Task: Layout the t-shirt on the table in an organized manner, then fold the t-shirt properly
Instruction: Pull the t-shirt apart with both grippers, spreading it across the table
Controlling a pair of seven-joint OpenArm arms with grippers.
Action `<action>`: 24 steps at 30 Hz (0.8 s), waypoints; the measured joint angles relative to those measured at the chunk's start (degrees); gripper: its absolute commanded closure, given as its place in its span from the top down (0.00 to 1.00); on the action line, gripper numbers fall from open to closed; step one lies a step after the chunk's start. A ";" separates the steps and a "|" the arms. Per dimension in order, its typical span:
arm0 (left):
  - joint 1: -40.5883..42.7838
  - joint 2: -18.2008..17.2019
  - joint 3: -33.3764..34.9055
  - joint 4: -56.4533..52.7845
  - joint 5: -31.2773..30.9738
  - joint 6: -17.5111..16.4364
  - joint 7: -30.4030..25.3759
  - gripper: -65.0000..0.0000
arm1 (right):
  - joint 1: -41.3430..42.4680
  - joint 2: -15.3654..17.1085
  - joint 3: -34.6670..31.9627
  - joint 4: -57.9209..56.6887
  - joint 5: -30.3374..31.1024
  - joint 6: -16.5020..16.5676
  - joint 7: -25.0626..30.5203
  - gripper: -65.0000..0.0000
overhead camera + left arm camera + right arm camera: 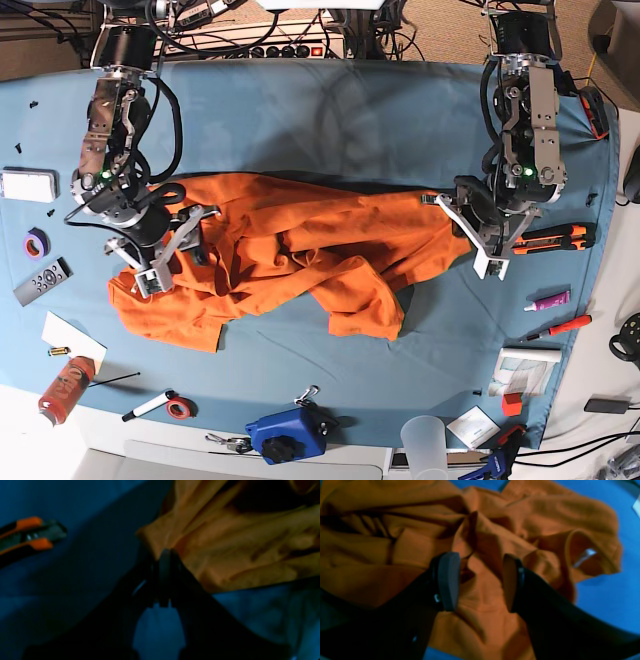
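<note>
While my left gripper (165,555) pinches an edge of the t-shirt (290,245), bunched mid-table (330,110), my right gripper (480,580) hangs spread over crumpled folds. I'd close the right on 1 outer hem, not a thick bunch, then draw both arms apart evenly, staying clear of the utility knife (27,537).

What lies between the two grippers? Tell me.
In the base view, only the crumpled t-shirt spans the stretch from the right gripper to the left gripper, lying on the table.
</note>
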 measured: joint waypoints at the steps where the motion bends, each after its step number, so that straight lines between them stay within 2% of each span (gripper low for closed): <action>1: -0.02 0.04 0.00 0.00 -0.02 0.00 -0.04 0.00 | -0.02 -0.55 -0.07 -0.83 0.15 0.02 0.11 0.43; 5: 0.00 0.35 0.02 0.00 -0.02 0.00 0.00 0.00 | 0.20 -1.73 -0.15 -5.25 -1.49 -1.09 0.66 0.43; 11: 0.00 0.35 0.00 0.00 0.02 0.00 -0.02 0.00 | 1.53 -3.48 -0.11 -10.80 -1.31 -1.05 0.87 0.42; 12: 0.00 0.35 0.00 0.00 0.00 0.00 0.00 0.00 | 1.49 -3.78 -0.13 -10.86 -1.33 -1.07 0.83 0.37; 14: 0.02 0.35 0.00 0.00 0.00 0.00 0.00 0.00 | 1.42 -3.69 -0.11 -10.84 -1.29 -1.14 0.39 0.16; 15: 0.02 0.35 0.00 0.00 0.02 0.00 0.00 0.00 | 1.51 -3.61 -0.11 -10.84 -1.36 -2.47 -0.20 0.04; 16: 0.00 0.35 0.00 0.00 0.00 0.00 0.00 0.00 | 1.53 -3.58 -0.09 -10.73 -1.33 -3.78 -1.53 0.00; 20: 0.00 0.35 0.00 0.00 0.00 0.00 0.00 0.00 | 1.29 -3.58 0.00 -7.48 -2.62 -4.20 -5.33 0.00; 24: 0.02 0.35 0.00 0.00 0.02 0.00 0.00 0.00 | 0.70 -3.06 0.33 1.31 -2.14 -4.31 -8.79 0.00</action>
